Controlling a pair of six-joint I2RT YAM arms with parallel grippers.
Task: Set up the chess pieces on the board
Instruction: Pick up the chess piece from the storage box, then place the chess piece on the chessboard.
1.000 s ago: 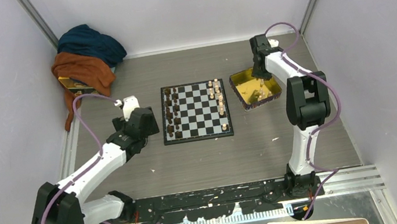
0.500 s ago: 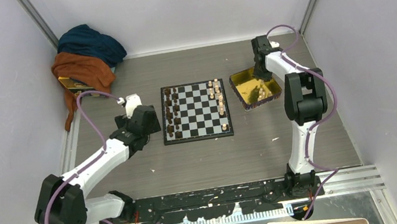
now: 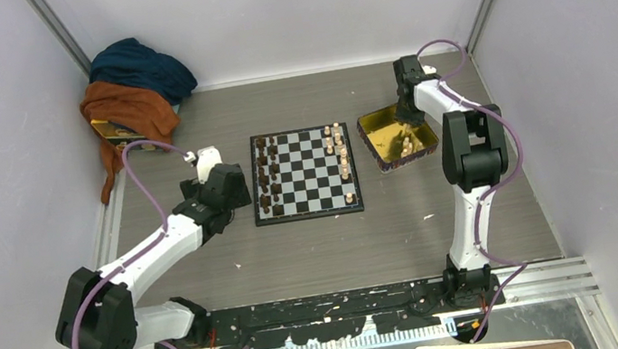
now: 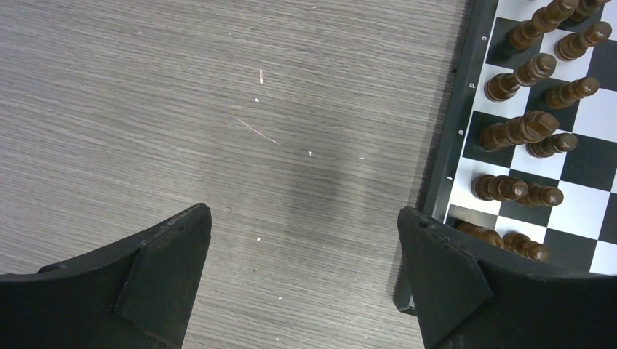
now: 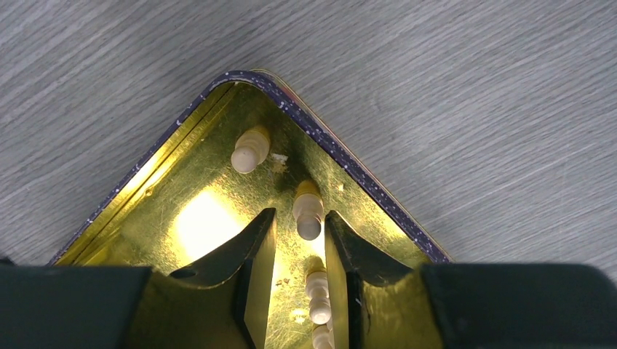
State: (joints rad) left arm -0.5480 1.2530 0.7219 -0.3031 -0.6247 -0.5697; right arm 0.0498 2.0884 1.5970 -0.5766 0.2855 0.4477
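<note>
While the right hand point(image 5: 300, 218) hangs half-spread over the tray point(image 5: 349, 163), centre it on one piece point(image 5: 308, 206) — then pinch its waist.

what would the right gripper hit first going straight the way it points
The right gripper would probably meet the light-tan chess piece just ahead, then the yellow tray floor; depth unclear.

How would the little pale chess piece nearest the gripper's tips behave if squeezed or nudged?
The chess piece looks like turned wood, so it is probably stiff and light. Round and lying on its side, it would likely roll on the shiny tray if nudged. It is small beside the right gripper, so an off-centre squeeze might squirt it out.
</note>
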